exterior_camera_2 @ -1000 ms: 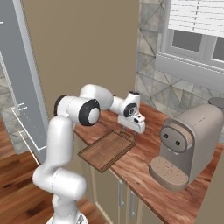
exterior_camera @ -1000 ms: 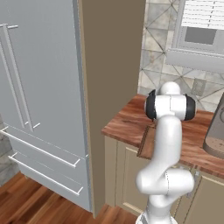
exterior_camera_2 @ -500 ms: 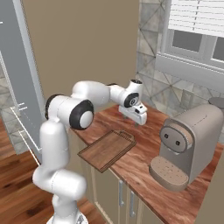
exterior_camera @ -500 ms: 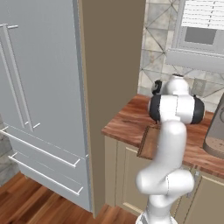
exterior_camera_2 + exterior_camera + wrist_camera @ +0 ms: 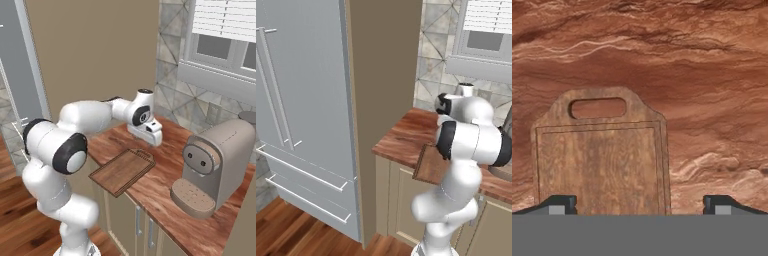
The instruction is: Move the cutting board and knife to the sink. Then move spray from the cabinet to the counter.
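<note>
The cutting board is a dark-brown wooden slab lying flat on the reddish-brown counter, its near corner jutting over the front edge. From the other side, the cutting board sits partly behind my arm. In the hand view the cutting board lies below the hand, its cut-out handle pointing away. My gripper hovers open over the counter just past that handle end. In the hand view my gripper is empty, with fingertips spread wide. Knife, sink and spray are out of view.
A grey-brown coffee machine stands on the counter right of the board. A tall brown panel and a grey fridge close off the counter's left end. Tiled wall and a window rise behind. Beige cabinet doors sit below.
The arm has refolded, its elbow swinging out toward the cameras. The hand stays over the counter by the board's handle end, a little higher than half a second ago. The jaws remain open.
</note>
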Robot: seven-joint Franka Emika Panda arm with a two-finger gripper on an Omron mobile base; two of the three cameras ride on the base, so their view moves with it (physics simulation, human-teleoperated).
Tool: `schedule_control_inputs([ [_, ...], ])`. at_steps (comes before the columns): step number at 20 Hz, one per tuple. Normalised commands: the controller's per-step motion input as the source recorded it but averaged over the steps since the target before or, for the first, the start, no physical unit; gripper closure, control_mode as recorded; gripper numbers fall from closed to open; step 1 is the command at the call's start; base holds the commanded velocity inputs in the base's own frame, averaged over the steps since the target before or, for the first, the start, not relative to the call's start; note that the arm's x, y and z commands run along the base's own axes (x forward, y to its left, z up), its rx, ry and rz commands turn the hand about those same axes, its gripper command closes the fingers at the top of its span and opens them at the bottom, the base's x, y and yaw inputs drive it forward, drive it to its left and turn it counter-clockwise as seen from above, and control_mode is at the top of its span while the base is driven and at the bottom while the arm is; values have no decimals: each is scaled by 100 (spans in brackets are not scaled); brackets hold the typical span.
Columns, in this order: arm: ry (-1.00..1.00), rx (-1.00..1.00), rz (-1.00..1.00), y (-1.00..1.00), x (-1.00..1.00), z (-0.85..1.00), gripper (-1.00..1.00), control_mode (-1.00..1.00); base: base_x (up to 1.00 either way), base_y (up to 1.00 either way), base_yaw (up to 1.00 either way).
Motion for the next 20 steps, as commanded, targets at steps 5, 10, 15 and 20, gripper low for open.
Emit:
schedule_control_inputs([
  [5,0,-24,4,57,-89,9,-100,-100,0,0,0],
  [10,5,-24,15,66,-84,1,-100,-100,0,0,0],
  [15,24,-19,25,73,-64,25,-100,-100,0,0,0],
  [20,19,-14,15,51,-48,42,-100,-100,0,0,0],
])
